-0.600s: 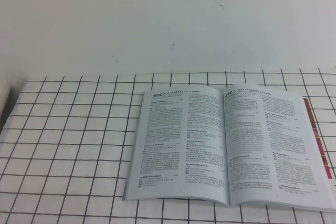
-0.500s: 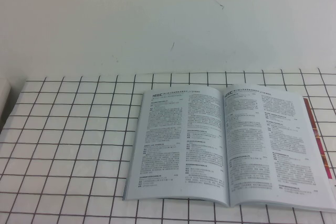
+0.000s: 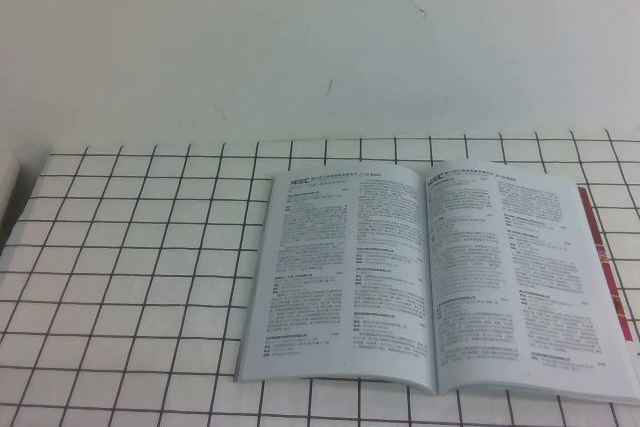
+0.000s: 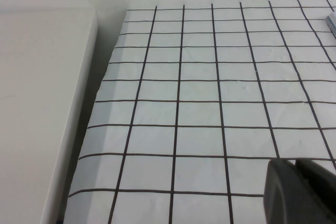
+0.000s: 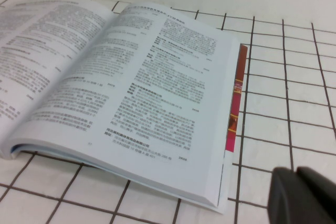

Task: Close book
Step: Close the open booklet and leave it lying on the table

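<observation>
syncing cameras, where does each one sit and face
High view: raised, robot's side, angled down at open book on grid cloth; no arm shows.
Left wrist view: low over cloth left of book; left gripper shows.
Right wrist view: low at book's right edge; right gripper shows.
Shared: high and right wrist see the red cover strip.

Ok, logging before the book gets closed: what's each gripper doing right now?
Left gripper: jaws shut, empty, over the grid cloth.
Right gripper: jaws shut, empty, near the open book.
</observation>
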